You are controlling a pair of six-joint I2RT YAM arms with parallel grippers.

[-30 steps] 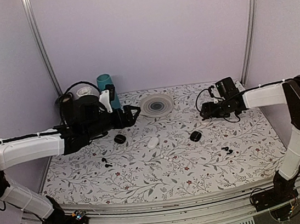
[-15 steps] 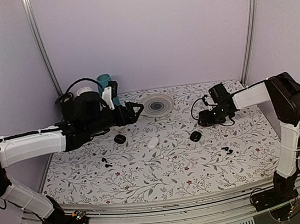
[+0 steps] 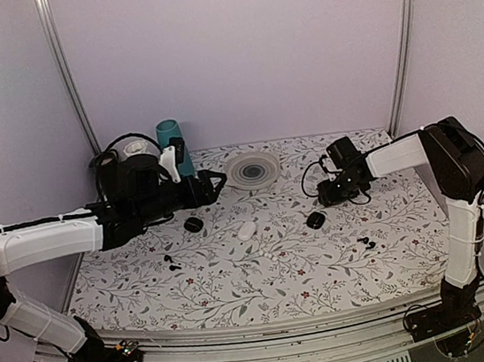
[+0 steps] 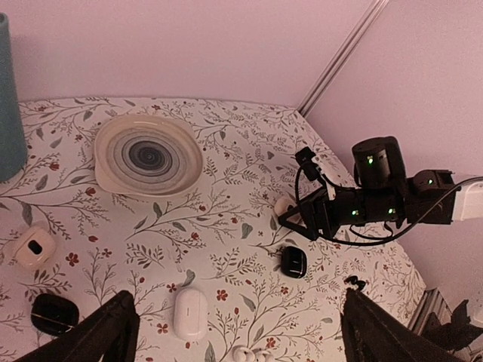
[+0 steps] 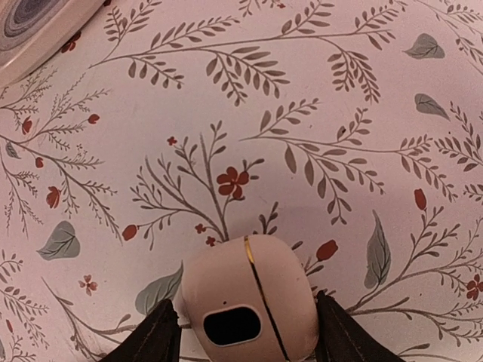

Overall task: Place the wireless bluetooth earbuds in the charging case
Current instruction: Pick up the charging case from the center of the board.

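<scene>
1. Leftward and downward is where the black two-fingered right gripper (image 3: 323, 197) has gone since the earlier top view, now low over the floral-printed table cover (image 3: 237, 280); the right arm's elbow has folded upright; the left arm has barely shifted, and the loose items lie as they did.
2. Also from the top, the tiny white plastic earbuds (image 3: 272, 255) lie mid-table, just in front of a white oval pebble-like object (image 3: 247, 230) and well apart from the right gripper; a round black case (image 3: 316, 220) sits just beside that gripper.
3. From the left wrist, the black left gripper (image 4: 238, 317) hangs above the table, splayed wide with nothing between its fingers; across the table, the small glossy white rounded charging case (image 4: 283, 205) rests on the cover at the right gripper's tip.
4. From the right wrist, the charging case lies lid-down-shut, a gold seam across it and a dark oval spot facing the lens; the fingers flank it closely on both sides; whether they already press it I cannot tell.
5. Judged step: securing the case, with the earbuds untouched; the next move probably calls for finishing the squeeze squarely across the rounded sides so the slick shell does not squirt out, then opening the lid.
</scene>
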